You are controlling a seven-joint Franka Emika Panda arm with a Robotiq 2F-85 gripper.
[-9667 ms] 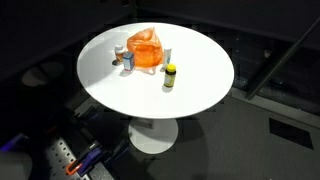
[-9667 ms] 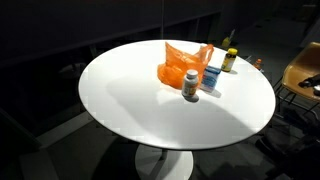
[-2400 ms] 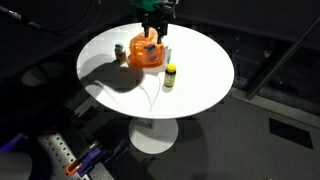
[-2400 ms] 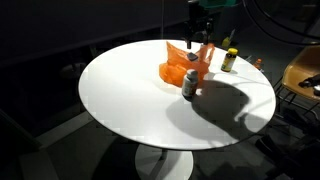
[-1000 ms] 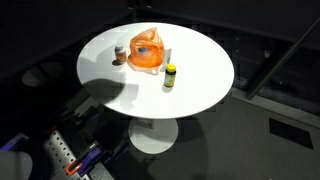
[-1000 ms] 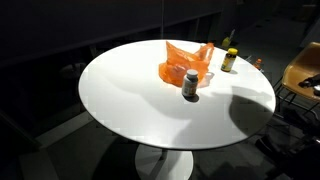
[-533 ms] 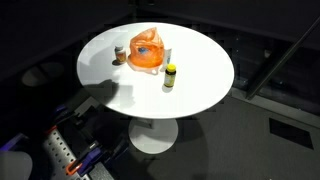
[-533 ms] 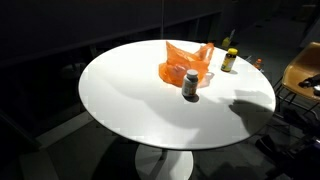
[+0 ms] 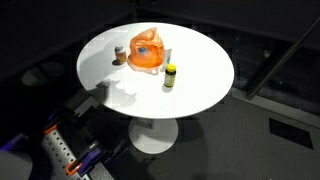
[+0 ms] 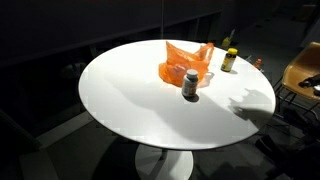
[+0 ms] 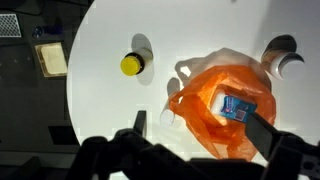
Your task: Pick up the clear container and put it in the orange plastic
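The clear container with a blue label [image 11: 235, 105] lies inside the orange plastic bag [image 11: 222, 110], seen from above in the wrist view. The bag stands on the white round table in both exterior views [image 9: 147, 52] [image 10: 184, 62]; a blue spot of the container shows in the bag's mouth [image 9: 147, 45]. My gripper [image 11: 195, 118] is open and empty, high above the bag, its dark fingers on either side of it. The gripper is out of both exterior views.
A yellow-capped bottle [image 9: 170, 76] [image 10: 229, 59] [image 11: 132, 64] and a brown bottle with a white cap [image 9: 120, 54] [image 10: 190, 84] [image 11: 288, 62] stand beside the bag. The white table [image 9: 205, 55] [image 10: 120, 90] ends in a round edge. A chair [image 10: 305, 75] stands nearby.
The arm's shadow on the table has slid toward the edge and shrunk over the last second. The bag and both bottles have not moved; the container has gone from the table into the bag.
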